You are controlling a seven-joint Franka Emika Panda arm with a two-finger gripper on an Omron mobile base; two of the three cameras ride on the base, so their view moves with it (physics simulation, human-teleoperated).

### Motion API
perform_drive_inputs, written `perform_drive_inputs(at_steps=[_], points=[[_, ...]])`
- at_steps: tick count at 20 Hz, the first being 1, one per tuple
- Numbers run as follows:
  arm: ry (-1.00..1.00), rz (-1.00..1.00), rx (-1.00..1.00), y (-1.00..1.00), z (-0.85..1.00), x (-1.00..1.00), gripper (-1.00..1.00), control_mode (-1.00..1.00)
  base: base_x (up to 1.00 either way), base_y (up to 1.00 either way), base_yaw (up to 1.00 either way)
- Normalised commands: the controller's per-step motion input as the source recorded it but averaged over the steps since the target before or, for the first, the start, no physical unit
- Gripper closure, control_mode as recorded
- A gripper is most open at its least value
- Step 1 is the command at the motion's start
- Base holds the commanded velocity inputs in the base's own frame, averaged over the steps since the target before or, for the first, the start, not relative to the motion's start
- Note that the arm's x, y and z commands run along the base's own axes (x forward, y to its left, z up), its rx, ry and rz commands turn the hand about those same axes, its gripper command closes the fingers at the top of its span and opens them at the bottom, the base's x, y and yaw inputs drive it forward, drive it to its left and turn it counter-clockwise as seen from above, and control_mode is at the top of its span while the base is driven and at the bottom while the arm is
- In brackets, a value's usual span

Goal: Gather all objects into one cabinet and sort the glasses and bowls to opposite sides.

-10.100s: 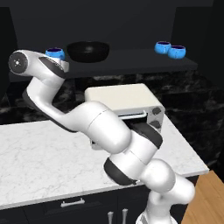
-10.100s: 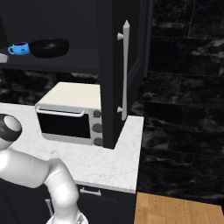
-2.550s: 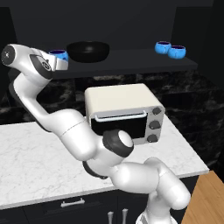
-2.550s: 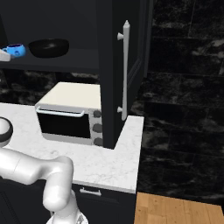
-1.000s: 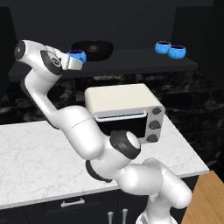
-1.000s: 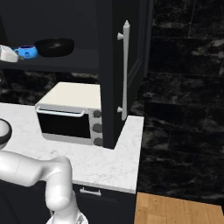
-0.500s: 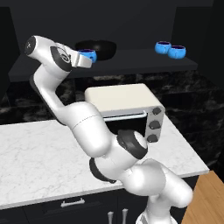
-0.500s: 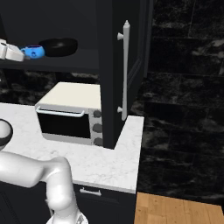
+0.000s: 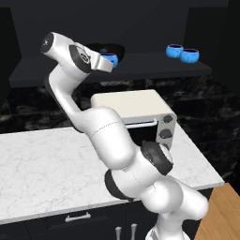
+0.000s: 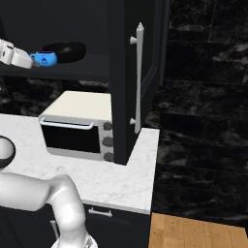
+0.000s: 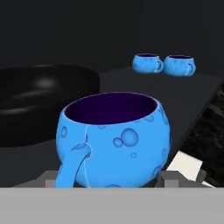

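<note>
Blue cup (image 11: 114, 139), clamped in the gripper (image 9: 108, 62), has travelled right along the shelf (image 9: 140, 70) to just before the black bowl (image 11: 43, 100), upright, handle toward the hand

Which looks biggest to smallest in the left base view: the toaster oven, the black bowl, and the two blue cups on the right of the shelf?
1. Toaster oven, clearly largest.
2. Black bowl, partly hidden behind the gripper and the cup it carries.
3. The two right-hand blue cups; they look alike, so no ranking between them.
</note>
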Motion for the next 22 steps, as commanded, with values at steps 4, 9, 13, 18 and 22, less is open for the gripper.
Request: perform_drive_inputs(at_steps=[4, 9, 13, 18, 22], points=[[0.00, 0.00, 0.07, -0.84, 0.00, 0.00, 1.00, -1.00, 0.00, 0.00, 0.00], [0.00, 0.00, 0.06, -0.82, 0.00, 0.00, 1.00, -1.00, 0.00, 0.00, 0.00], [0.00, 0.00, 0.05, -0.79, 0.00, 0.00, 1.00, -1.00, 0.00, 0.00, 0.00], [0.00, 0.00, 0.06, -0.81, 0.00, 0.00, 1.00, -1.00, 0.00, 0.00, 0.00], [0.00, 0.00, 0.05, -0.71, 0.00, 0.00, 1.00, -1.00, 0.00, 0.00, 0.00]])
